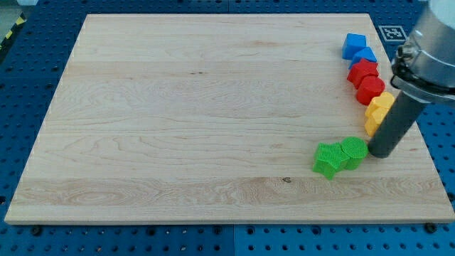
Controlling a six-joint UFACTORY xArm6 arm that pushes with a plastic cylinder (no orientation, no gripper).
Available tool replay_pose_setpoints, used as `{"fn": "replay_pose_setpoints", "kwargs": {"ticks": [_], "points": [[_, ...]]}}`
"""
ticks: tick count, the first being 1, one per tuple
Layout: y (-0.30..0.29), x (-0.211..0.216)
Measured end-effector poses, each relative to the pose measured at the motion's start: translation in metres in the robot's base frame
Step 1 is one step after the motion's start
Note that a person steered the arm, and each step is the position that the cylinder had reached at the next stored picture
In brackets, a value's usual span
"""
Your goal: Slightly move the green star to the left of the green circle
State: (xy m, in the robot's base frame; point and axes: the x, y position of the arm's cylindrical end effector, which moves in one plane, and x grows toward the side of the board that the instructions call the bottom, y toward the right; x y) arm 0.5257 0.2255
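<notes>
The green star [328, 158] lies near the view's lower right on the wooden board [178, 107]. The green circle [353, 151] sits right against the star's right side, slightly higher. My tip [375, 153] is at the circle's right edge, touching or nearly touching it. The rod rises from there up to the right and hides part of the yellow blocks.
A column of blocks runs down the board's right side: two blue blocks [354, 44] [365, 56], two red blocks [362, 71] [370, 89], then yellow blocks [379, 107]. The board's right edge [426, 142] is close behind the rod.
</notes>
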Motion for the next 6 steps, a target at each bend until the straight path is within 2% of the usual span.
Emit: {"fn": "replay_pose_setpoints", "kwargs": {"ticks": [1,3,4,6], "points": [[0.009,0.012],[-0.034,0.067],[-0.071,0.064],[-0.077,0.051]]}}
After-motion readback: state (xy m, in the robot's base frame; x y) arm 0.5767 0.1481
